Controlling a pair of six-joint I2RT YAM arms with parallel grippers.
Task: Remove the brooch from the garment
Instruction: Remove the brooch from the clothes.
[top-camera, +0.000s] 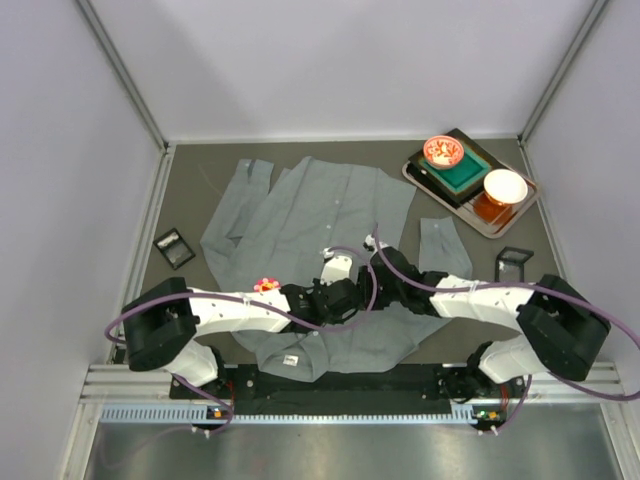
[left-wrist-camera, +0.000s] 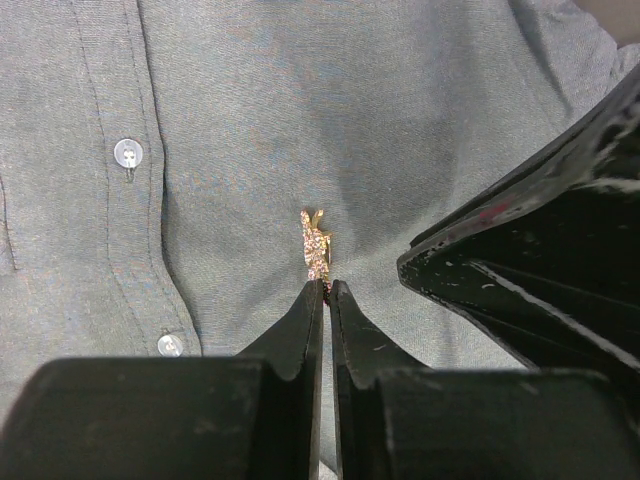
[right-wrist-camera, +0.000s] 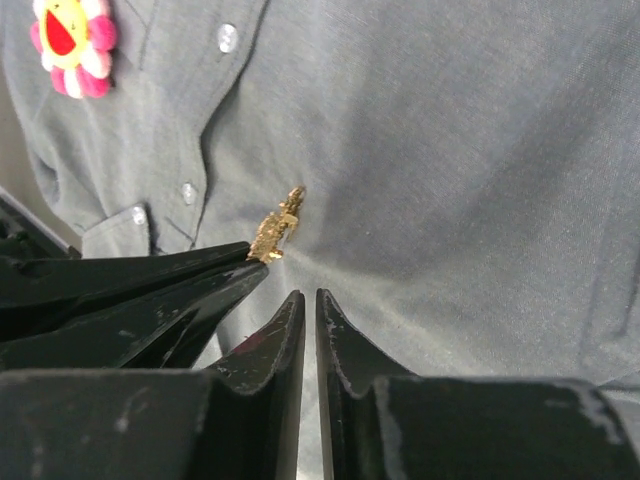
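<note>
The grey garment (top-camera: 320, 215) lies flat, its button placket (left-wrist-camera: 128, 153) in the left wrist view. A small gold glittery brooch (left-wrist-camera: 317, 243) stands up from the cloth. My left gripper (left-wrist-camera: 327, 287) is shut on the brooch's lower end, which sits between its tips. My right gripper (right-wrist-camera: 310, 295) sits just beside the brooch (right-wrist-camera: 277, 226), its jaws nearly together on the garment (right-wrist-camera: 450, 150), whose creases run toward the tips. From above, the left gripper (top-camera: 345, 293) and the right gripper (top-camera: 370, 278) meet over the shirt front.
A pink and yellow flower pin (right-wrist-camera: 70, 40) sits on the shirt near the left arm (top-camera: 266, 285). A tray (top-camera: 450, 205) at the back right holds a pink bowl (top-camera: 443, 151) and a white bowl (top-camera: 505, 185). Small black frames (top-camera: 174, 248) (top-camera: 515, 264) flank the shirt.
</note>
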